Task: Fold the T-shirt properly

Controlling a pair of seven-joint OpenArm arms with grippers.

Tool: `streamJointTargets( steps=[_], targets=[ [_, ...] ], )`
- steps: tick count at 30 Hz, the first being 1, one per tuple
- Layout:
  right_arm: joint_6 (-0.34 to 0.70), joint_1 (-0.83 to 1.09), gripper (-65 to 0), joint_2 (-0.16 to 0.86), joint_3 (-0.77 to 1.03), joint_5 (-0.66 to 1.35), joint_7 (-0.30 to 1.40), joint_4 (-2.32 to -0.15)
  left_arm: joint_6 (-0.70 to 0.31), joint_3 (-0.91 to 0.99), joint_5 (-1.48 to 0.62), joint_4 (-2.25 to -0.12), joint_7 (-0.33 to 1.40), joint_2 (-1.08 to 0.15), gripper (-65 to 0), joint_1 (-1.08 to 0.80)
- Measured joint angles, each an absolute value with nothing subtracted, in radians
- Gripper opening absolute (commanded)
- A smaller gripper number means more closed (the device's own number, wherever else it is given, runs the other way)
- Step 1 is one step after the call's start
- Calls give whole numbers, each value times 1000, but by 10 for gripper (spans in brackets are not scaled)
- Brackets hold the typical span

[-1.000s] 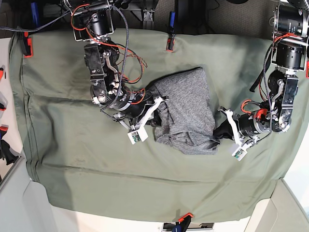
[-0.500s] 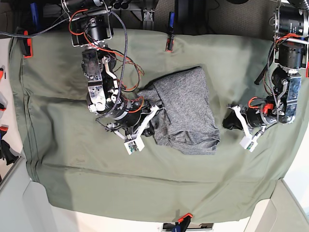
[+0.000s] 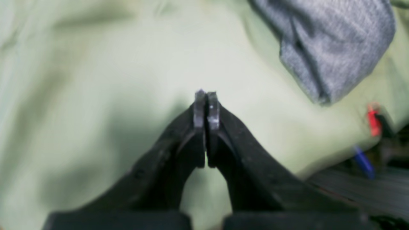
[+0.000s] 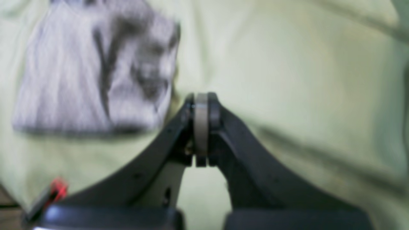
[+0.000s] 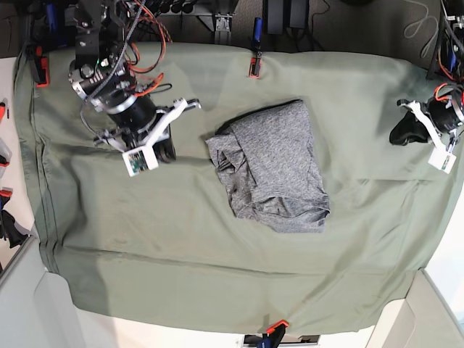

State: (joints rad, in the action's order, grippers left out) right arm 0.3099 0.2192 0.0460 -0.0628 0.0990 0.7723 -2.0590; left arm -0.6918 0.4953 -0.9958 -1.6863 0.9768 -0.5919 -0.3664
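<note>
T-shirt point(image 5: 270, 168) folded in a compact bundle mid-cloth point(image 5: 217, 268), one side rumpled. Left gripper point(image 5: 403, 133) and right gripper point(image 5: 165, 150) both pressed together, empty, well apart from it. Best to retreat clear without snagging; rumpled edge perhaps worth smoothing.

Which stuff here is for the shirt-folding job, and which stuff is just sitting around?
For the job:
- T-shirt, grey, bunched in a folded heap
- left gripper, shut, empty
- right gripper, shut, empty

Just there:
- green table cloth under the shirt
- red clamps pinning the cloth's edges
</note>
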Motion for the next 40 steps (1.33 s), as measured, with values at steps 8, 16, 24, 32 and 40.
streamJointTargets(
  steps=[8, 16, 24, 32, 40],
  targets=[
    [322, 579, -650, 167, 48, 213, 788, -2187, -691, 592, -994, -1828, 970, -585, -650, -754],
    [444, 803, -650, 216, 49, 352, 899, -2103, -690, 431, -789, -1802, 959, -570, -650, -994],
    [473, 834, -650, 267, 35, 363, 902, -1771, -695, 109, -476, -1483, 776, -566, -650, -925],
    [428, 645, -650, 258, -8, 352, 1022, -1312, -610, -170, -372, -999, 803, -528, -650, -530],
    [393, 403, -650, 258, -6, 350, 1042, -984, -583, -395, -379, -688, 755, -406, -650, -163]
  ],
)
